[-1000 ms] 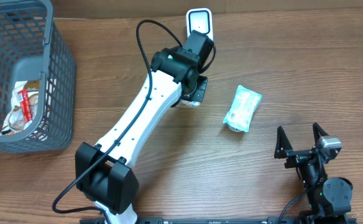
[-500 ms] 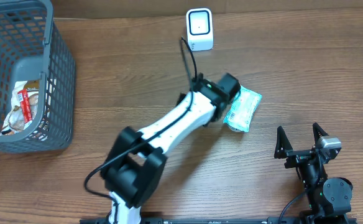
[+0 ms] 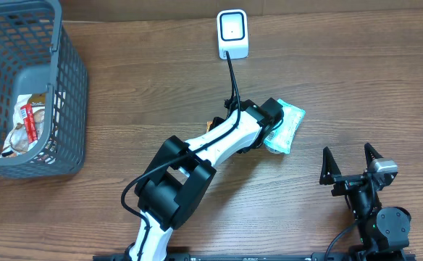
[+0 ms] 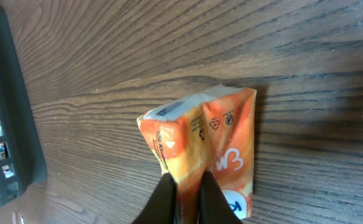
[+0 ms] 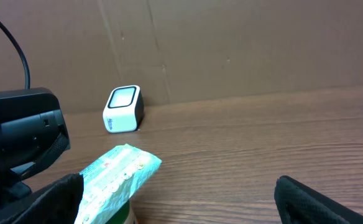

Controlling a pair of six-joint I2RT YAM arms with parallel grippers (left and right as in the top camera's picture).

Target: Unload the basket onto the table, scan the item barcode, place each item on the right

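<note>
On the wooden table (image 3: 356, 72), the left tool (image 4: 186, 191) pinches an orange packet (image 4: 215, 140)

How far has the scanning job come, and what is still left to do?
Done: the left gripper is shut on the orange packet. In hand: it holds the packet beside the teal packet, away from the scanner. Left: no barcode faces the scanner now, so a scan may remain. The right gripper stands open, and more items lie in the basket.
</note>
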